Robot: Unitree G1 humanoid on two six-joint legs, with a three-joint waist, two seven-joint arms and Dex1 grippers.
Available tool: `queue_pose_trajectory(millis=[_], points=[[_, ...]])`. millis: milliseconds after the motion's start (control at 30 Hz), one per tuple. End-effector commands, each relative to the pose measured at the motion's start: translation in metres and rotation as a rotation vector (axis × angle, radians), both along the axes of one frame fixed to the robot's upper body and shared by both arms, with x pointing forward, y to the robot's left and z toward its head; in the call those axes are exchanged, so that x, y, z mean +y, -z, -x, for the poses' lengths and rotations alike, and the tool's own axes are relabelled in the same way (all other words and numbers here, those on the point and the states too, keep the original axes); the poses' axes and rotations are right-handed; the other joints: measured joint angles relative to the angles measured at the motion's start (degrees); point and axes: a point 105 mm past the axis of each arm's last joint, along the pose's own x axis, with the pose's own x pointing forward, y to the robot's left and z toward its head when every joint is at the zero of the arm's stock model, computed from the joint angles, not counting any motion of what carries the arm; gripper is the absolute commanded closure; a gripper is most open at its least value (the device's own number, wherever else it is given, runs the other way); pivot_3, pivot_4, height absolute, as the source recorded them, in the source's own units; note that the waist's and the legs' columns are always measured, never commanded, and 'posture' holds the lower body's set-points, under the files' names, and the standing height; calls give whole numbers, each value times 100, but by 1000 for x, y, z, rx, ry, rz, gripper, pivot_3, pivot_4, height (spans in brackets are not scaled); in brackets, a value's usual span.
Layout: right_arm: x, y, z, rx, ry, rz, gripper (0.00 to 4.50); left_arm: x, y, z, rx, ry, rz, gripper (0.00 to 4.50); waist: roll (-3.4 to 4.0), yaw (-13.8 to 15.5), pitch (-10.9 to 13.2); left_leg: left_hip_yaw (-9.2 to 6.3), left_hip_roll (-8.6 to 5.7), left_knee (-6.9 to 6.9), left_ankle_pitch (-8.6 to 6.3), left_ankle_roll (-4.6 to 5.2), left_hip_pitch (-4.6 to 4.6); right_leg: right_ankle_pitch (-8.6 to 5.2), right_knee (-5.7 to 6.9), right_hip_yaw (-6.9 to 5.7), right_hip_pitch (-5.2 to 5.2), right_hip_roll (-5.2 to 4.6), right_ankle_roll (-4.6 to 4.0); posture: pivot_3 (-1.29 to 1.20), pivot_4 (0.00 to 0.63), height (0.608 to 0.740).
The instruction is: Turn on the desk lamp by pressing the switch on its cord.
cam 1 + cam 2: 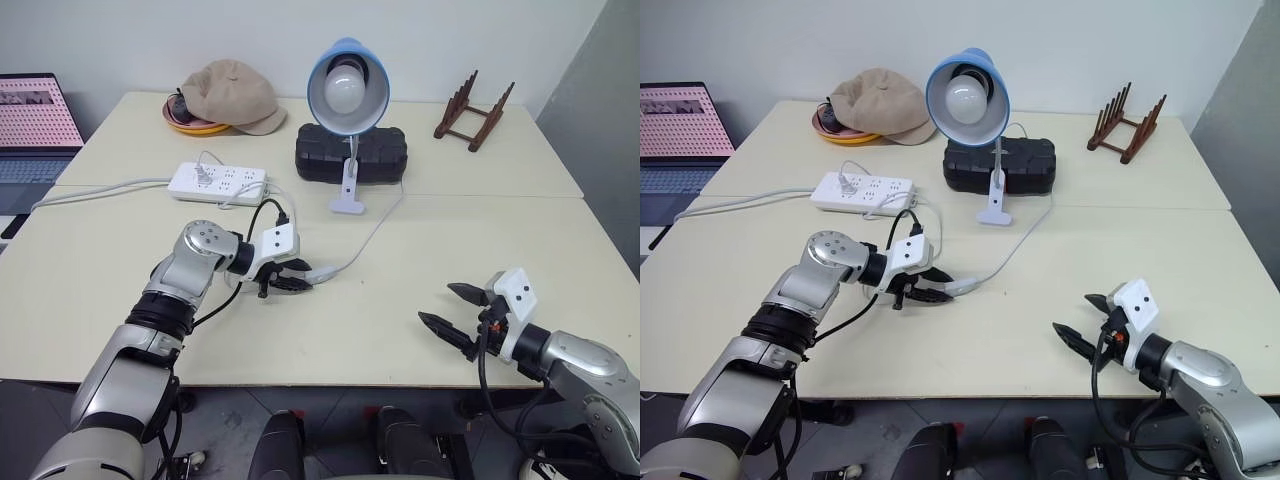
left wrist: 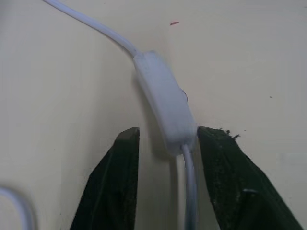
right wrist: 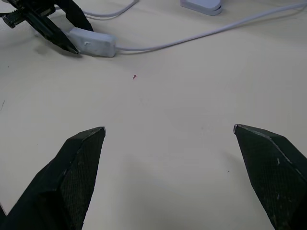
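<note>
Between the narrowed fingers of the left gripper [image 2: 163,143] lies the switch [image 2: 165,108]; one finger touches its end, a gap remains at the other. It looks light, hard and smooth, likely to slide on the table [image 1: 400,330]. Squeeze mid-body, not the limp cord [image 1: 375,232]. The right gripper [image 1: 462,314] hangs open, well apart. The desk lamp [image 1: 347,90] is unlit.

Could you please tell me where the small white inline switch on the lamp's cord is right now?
In the left eye view the small white oblong plastic switch lies on the cream table, left of centre, between the left gripper's black fingertips, in front of the white power strip.
</note>
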Motion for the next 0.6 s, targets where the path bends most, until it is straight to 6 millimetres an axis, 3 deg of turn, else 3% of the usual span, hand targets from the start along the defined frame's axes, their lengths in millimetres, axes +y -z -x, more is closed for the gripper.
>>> queue_pose_trajectory(millis=[33,133,300,467,600], points=[[4,-12,-1,-45,-15,-16,0,-4,-11,-4,-40,2,18,3533,0,0,0,0,0,0,0,0,0,0,0,0,0,0,0,0,150,740],[6,-12,-1,-42,-18,-25,0,-4,-9,-1,-23,6,21,4106,0,0,0,0,0,1,0,0,0,0,1,0,0,0,0,0,150,740],[12,-12,-1,-21,-23,-86,0,-9,-20,5,133,-57,150,4106,0,-1,0,0,0,0,0,0,0,0,2,0,0,0,0,0,150,740],[46,-25,-14,191,-40,-617,0,-36,-75,30,627,-108,549,4106,0,-20,1,-13,5,0,0,0,-1,0,10,-5,0,6,-1,0,150,740],[56,-38,-26,261,-78,-759,0,-44,-87,38,725,-115,606,4106,2,-53,1,-26,3,4,1,2,1,1,13,-11,5,9,-1,0,150,740]])
